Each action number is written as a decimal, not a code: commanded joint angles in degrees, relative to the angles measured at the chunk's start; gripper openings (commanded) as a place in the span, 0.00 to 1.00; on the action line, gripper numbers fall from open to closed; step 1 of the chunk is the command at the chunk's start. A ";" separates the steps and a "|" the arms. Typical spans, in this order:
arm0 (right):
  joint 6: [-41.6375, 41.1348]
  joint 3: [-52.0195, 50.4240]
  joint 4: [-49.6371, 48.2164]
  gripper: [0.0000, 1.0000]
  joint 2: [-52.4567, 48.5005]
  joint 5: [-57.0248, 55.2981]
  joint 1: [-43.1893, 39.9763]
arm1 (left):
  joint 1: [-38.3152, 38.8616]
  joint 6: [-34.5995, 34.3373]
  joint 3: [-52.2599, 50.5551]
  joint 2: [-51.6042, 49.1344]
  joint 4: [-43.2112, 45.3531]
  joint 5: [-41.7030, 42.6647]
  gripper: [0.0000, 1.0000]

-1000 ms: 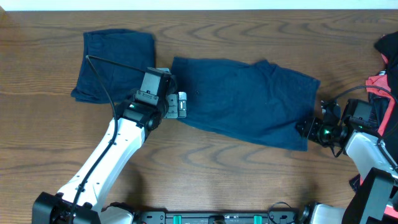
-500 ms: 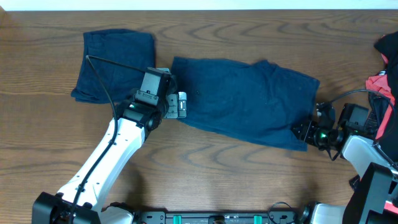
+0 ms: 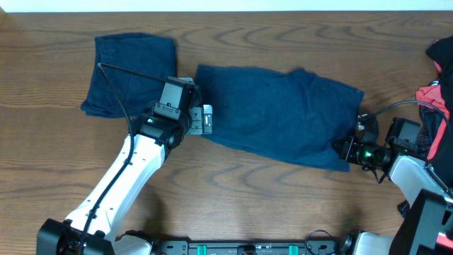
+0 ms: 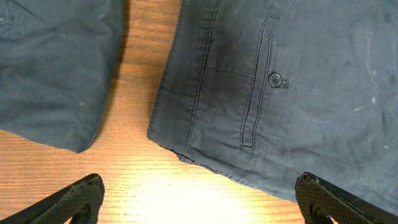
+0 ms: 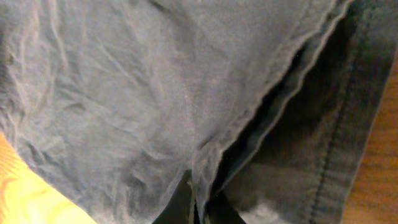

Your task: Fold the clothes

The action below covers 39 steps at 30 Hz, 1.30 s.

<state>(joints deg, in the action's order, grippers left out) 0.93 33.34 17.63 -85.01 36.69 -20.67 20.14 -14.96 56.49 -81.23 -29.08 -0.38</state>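
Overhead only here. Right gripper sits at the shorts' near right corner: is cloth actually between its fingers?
Observer: Yes. In the right wrist view the right gripper is shut, with a ridge of the shorts pinched at its tips.
Operator: One layer or two?
Observer: Two edges show there: a lighter upper layer lies over a darker stitched hem. I cannot tell which of them are in the pinch.
Operator: Left gripper holding anything?
Observer: No. In the left wrist view the left gripper is wide open, with only bare table between its fingers, just short of the shorts' corner by the buttoned pocket.
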 commanded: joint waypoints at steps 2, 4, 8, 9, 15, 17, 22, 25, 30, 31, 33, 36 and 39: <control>-2.58 -0.02 1.75 0.01 4.46 1.49 0.15 | 0.02 0.57 -0.76 -0.35 -0.76 -0.11 0.99; -2.62 -0.02 3.48 0.01 5.77 1.05 0.09 | 0.02 0.57 -0.76 -0.35 -1.01 -0.13 0.99; -2.58 -0.04 8.61 0.03 6.45 -2.73 0.11 | 0.02 0.57 -0.76 -0.35 -1.38 -0.13 0.99; -2.58 -0.04 9.81 0.02 6.36 -3.43 0.11 | 0.02 0.57 -0.76 -0.35 -1.51 -0.13 0.99; -2.58 -0.02 9.05 0.01 6.38 3.61 0.11 | 0.02 0.57 -0.76 -0.46 -1.97 -0.17 0.99; -2.58 0.00 7.98 0.01 6.40 7.74 0.09 | 0.02 0.59 -0.92 -0.81 -1.97 -0.17 0.98; -2.69 1.51 6.64 0.01 7.61 14.19 0.04 | 0.02 0.59 -1.20 -5.62 -1.84 -0.35 0.98; -5.68 4.00 8.17 0.01 9.53 14.16 -0.07 | -0.31 1.01 -1.20 -10.25 -0.24 -0.37 0.98; -6.69 9.68 12.55 0.01 12.72 13.99 -0.04 | -1.95 0.76 -1.20 -15.82 4.20 -0.35 0.98; -6.71 10.78 13.57 0.01 12.98 13.66 -0.04 | -2.32 0.76 -1.18 -16.33 4.96 -0.35 0.98; -6.69 13.16 15.93 0.01 13.14 12.61 -0.04 | -3.26 0.74 -1.20 -17.20 6.78 -0.35 0.98; -6.69 14.97 17.88 0.01 13.14 11.54 -0.04 | -4.37 0.50 -1.20 -17.64 8.72 -0.28 0.80; -6.67 15.58 18.95 0.01 13.14 11.13 -0.04 | -4.90 -1.01 -1.20 -17.62 8.83 0.48 0.50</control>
<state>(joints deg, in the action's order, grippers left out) -5.37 47.48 35.99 -72.49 48.01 -20.69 15.75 -15.16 55.66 -98.48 -20.29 -0.23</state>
